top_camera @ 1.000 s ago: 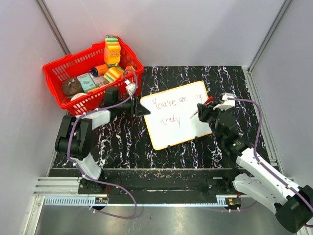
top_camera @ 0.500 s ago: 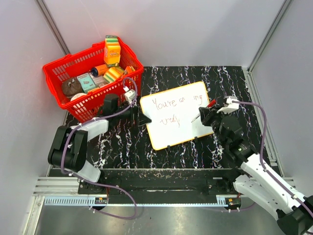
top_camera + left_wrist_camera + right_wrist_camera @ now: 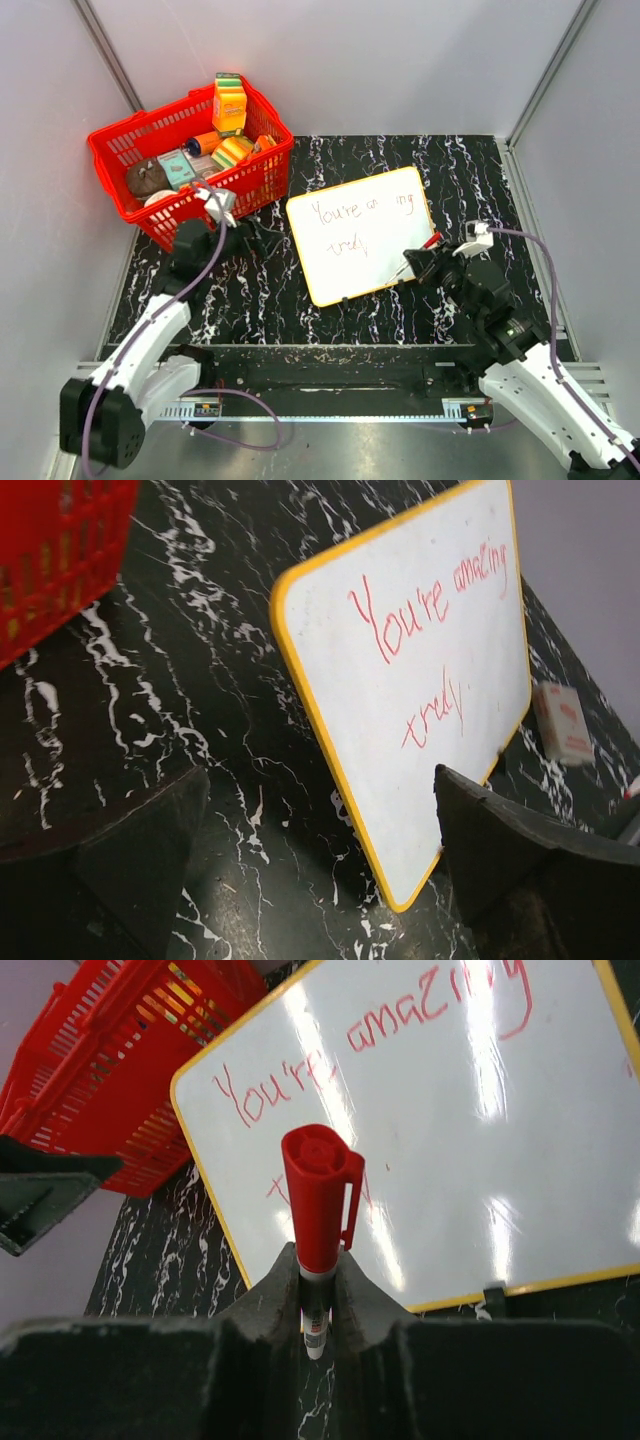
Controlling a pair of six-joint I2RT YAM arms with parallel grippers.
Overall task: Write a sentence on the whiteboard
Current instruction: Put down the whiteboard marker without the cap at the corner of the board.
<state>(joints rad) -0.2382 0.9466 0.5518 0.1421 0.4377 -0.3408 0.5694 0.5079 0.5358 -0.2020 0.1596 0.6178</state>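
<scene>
The whiteboard [image 3: 372, 262] lies tilted on the black marble mat, white with an orange-yellow rim. The sentence [image 3: 345, 212] on it is red cursive, "You're amazing" [image 3: 420, 600] with a shorter word beneath. My left gripper [image 3: 262, 242] hovers just left of the board, open, its fingers [image 3: 130, 850] wide apart over the mat with nothing between them; the board's near corner [image 3: 410, 895] sits by the right finger. My right gripper [image 3: 418, 264] is at the board's lower right edge, shut on a red marker [image 3: 318, 1190] whose red cap sticks out past the fingers, above the board [image 3: 560, 1160].
A red basket [image 3: 120, 150] full of groceries stands at the back left, close behind the left arm; it also shows as the basket [image 3: 60, 560] in the left wrist view. A small black clip [image 3: 493, 1295] sits on the board's near edge. Grey walls enclose the mat.
My left gripper has opened, moved away from the board's left edge and drawn back to the left. The right gripper has moved with the marker a little way down along the board's right edge.
</scene>
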